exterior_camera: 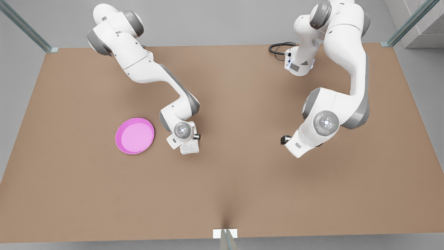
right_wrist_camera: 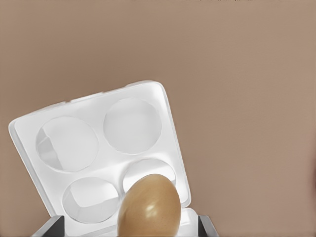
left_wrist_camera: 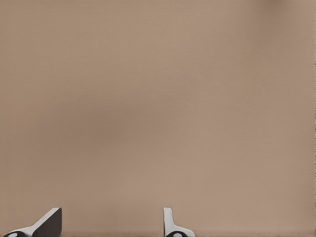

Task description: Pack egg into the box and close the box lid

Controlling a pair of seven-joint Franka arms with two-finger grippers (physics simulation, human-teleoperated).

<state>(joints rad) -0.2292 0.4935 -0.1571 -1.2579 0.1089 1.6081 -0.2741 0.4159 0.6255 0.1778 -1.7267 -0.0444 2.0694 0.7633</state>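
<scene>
White foam sits just under my right gripper: the box, three of its four round cups bare, on the brown counter. My right arm is bent down over it at the front view's left, wrist pointed at the tray. The egg, tan-brown, sits in the cup nearest my fingers; the gripper does not pinch it. The pink plate lies near this gripper, apart from the box, with nothing on it. My left arm waits at the front view's right, folded with its gripper hanging over bare counter, fingers spread apart and holding nothing, well away from the box.
</scene>
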